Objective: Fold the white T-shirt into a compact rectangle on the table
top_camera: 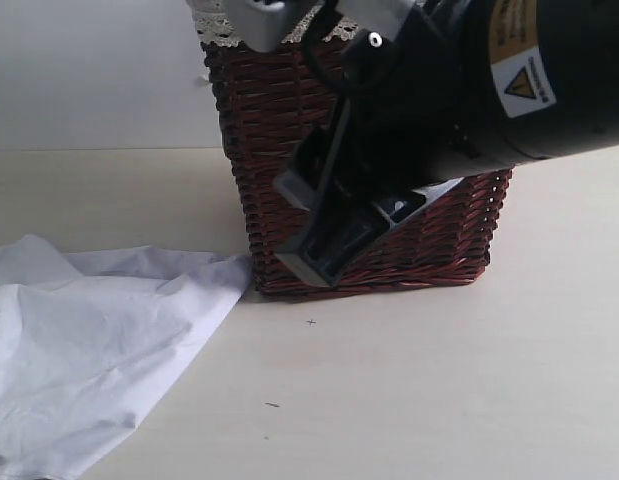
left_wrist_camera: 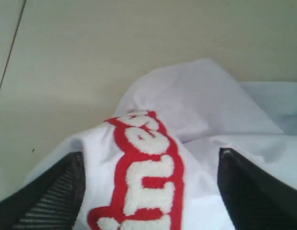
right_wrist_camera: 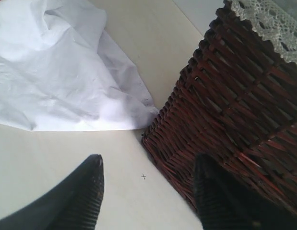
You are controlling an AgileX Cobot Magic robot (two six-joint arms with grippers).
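The shirt (top_camera: 89, 340) lies crumpled on the surface (top_camera: 439, 390), to the left of the basket (top_camera: 279, 130) in the exterior view, with one corner reaching the basket's foot. It is rumpled and layered, not spread flat, so as I judge it the folding has hardly begun.

My left pincer (left_wrist_camera: 152, 155) is spread wide, with a raised hump of shirt in view between its two fingers. The red-edged letters (left_wrist_camera: 148, 177) run across that hump. I cannot tell whether the fingers touch the cloth or hang over it. My right pincer (right_wrist_camera: 148, 165) is also spread and holds nothing. It hovers over bare surface just beside the basket, and one finger (right_wrist_camera: 210, 191) is very near the wicker.

Several things could go wrong from here:
- If my left pincer closes on that hump, it may catch several layers at once. Lifting would then drag up a bundle rather than one clean edge.
- The corner at the basket's foot could snag on the weave when I pull and tug the basket along.
- My right arm hangs close in front of the basket, so a careless sweep towards the shirt could knock it.
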